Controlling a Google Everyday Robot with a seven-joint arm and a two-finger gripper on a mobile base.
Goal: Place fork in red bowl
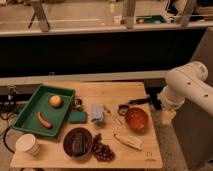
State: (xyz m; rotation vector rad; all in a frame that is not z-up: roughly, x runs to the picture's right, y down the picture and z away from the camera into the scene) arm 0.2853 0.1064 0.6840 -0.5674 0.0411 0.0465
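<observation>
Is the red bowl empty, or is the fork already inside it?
Empty. The red bowl shows only its plain inside; the fork lies on the table left of it. The gripper hangs beyond the table's right edge.

The arm (187, 87) is white, built of thick, rounded, glossy segments with bulbous joints. Its pale cream gripper (168, 116) hangs at 3 o'clock of the table (115, 92), off its edge.

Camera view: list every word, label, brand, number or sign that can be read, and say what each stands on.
No text here can be read.
Small dark mark at the front right corner of the table: too blurred to read.
White cup: no legible print.
Hand, hanging just past the table's right edge: no legible label.
</observation>
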